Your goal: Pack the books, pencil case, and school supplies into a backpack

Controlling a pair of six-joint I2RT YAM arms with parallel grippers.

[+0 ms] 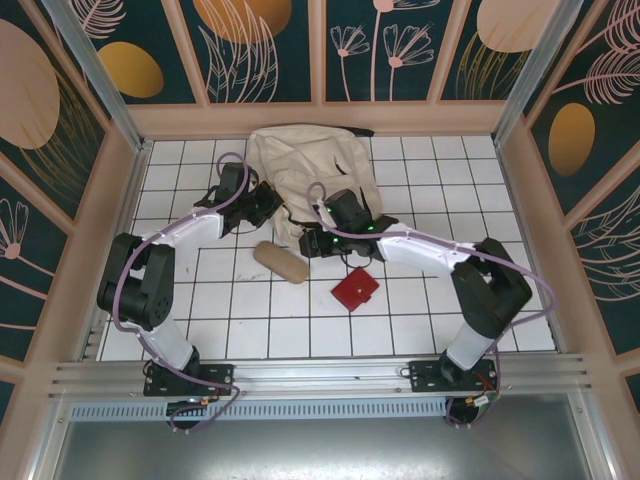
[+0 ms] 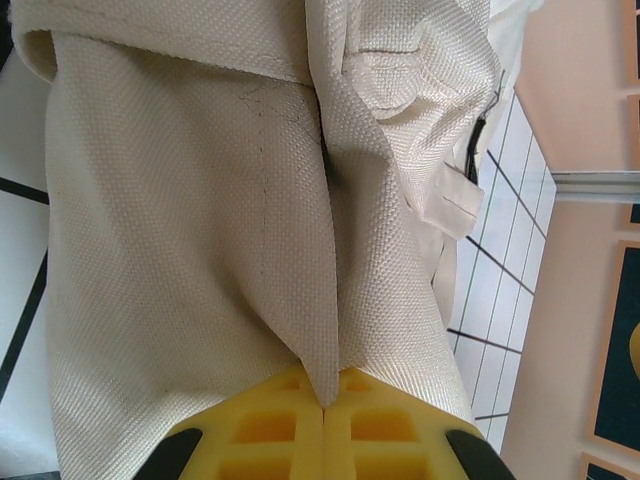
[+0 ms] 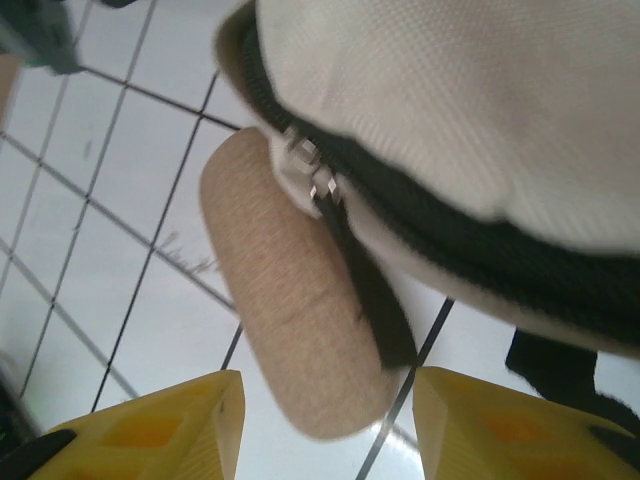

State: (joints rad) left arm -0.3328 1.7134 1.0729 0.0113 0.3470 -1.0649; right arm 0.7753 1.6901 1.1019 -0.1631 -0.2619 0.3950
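Your right fingers [image 3: 160, 430], the nearer pair, stand released with the pencil case [image 3: 290, 300] just ahead between them, long axis running away leftward, while your left fingers [image 2: 270, 430] clench the backpack [image 2: 200, 200].

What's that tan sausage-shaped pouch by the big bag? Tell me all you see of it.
The tan-brown soft pouch is elongated with rounded ends and a fine woven texture. It lies flat and aslant on the white tiled table, just before the cream fabric backpack. The backpack's black zip pull hangs near it. The right gripper stands open, one yellow finger on either side.
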